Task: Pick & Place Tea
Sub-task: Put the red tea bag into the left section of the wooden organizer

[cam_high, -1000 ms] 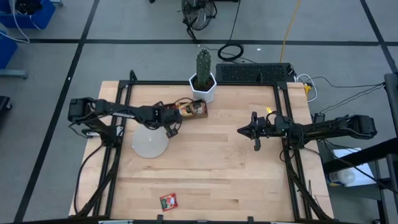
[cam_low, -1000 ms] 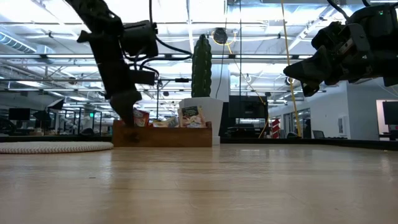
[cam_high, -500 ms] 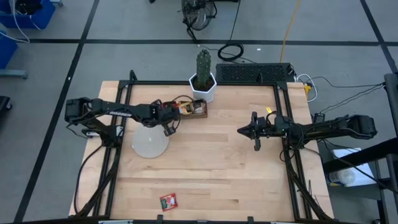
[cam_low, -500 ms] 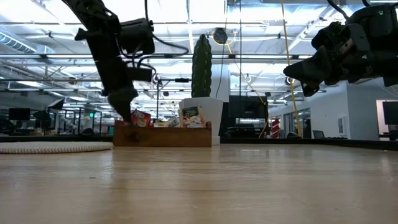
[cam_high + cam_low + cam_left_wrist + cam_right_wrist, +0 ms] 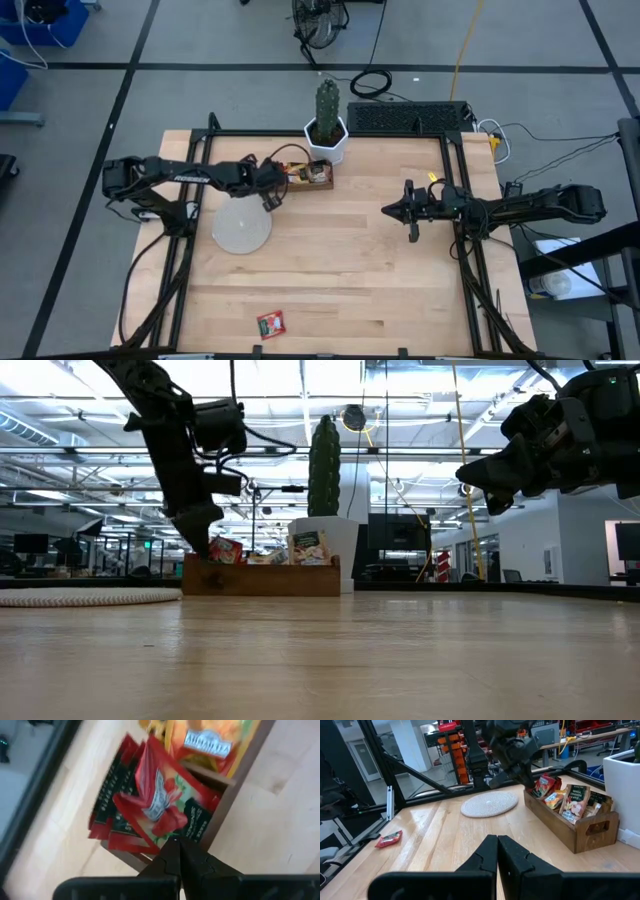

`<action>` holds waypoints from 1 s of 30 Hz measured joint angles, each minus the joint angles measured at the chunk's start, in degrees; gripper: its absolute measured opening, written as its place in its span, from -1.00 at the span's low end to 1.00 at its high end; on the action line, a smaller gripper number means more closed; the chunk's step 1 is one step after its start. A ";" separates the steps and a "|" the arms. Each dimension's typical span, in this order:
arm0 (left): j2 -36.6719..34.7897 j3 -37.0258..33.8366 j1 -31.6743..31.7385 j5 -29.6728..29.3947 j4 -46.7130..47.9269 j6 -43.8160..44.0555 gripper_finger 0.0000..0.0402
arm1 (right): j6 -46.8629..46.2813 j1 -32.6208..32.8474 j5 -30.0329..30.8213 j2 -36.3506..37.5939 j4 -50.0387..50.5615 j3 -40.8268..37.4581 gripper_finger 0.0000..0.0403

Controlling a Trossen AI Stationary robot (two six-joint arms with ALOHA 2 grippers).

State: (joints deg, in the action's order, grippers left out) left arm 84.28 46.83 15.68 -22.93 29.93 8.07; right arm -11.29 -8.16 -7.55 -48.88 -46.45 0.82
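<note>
Grippers both closed and empty: the left gripper (image 5: pixel 268 201) hangs at the tray's (image 5: pixel 318 185) left end near the table's (image 5: pixel 350 260) far edge, above red sachets (image 5: pixel 155 810) standing inside. The right gripper (image 5: pixel 386 210) waits mid-table. One red sachet (image 5: pixel 271 322) lies near the front edge.

- We see red-and-green sachets (image 5: pixel 160 810) beside orange-yellow sachets (image 5: pixel 215 742).
- We see a brown tray (image 5: pixel 580 832), a pale grey disc (image 5: pixel 241 229) and a green cactus (image 5: pixel 327 103).
</note>
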 joint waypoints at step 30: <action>-4.12 -5.37 -2.94 2.67 -5.64 3.47 -0.98 | 0.00 0.00 0.00 0.01 -0.03 -0.01 -1.00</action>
State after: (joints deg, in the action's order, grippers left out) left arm 80.17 41.46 12.74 -20.25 24.29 11.55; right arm -11.29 -8.16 -7.55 -48.88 -46.48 0.81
